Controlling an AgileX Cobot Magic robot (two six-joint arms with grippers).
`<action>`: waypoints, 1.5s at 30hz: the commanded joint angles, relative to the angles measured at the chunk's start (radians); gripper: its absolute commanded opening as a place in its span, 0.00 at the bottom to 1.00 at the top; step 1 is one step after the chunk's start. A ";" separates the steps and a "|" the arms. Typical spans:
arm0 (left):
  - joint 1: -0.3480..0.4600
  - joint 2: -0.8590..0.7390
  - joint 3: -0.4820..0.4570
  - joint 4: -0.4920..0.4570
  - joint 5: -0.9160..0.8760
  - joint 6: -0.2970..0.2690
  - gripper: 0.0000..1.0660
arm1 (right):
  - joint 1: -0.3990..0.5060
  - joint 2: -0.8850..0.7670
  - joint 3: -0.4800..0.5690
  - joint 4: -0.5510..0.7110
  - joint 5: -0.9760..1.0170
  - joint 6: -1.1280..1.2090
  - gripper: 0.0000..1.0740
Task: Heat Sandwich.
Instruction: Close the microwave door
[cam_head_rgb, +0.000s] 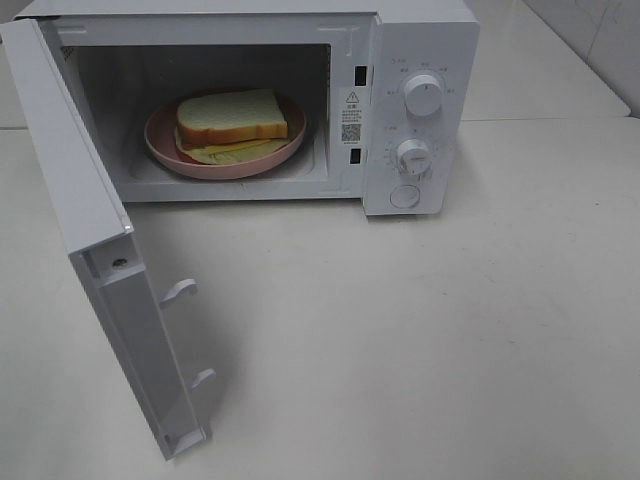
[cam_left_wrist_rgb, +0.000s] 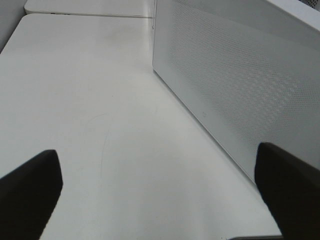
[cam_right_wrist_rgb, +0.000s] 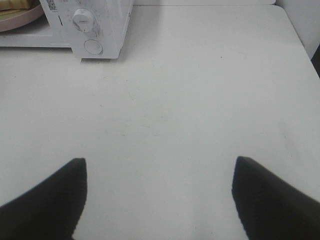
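The sandwich, white bread with a tan crust and yellow-green filling, lies on a round pink plate inside the white microwave. The microwave's door stands swung wide to the left. Neither gripper shows in the exterior high view. My left gripper is open over the table, with nothing between its fingers, beside the perforated outer face of the door. My right gripper is open and empty over the bare table, well short of the microwave. An edge of the plate shows there.
The microwave's control panel carries two knobs and a round button. Two hook latches stick out of the door's inner edge. A white table stretches in front and to the right.
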 joint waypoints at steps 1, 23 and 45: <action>0.001 -0.021 0.005 0.002 -0.012 -0.006 0.97 | -0.004 -0.025 0.001 0.002 -0.011 0.000 0.71; 0.001 -0.021 0.005 0.002 -0.012 -0.006 0.97 | -0.004 -0.025 0.001 0.002 -0.011 0.000 0.71; 0.001 -0.021 0.005 0.006 -0.013 -0.030 0.97 | -0.004 -0.025 0.002 0.002 -0.011 0.002 0.71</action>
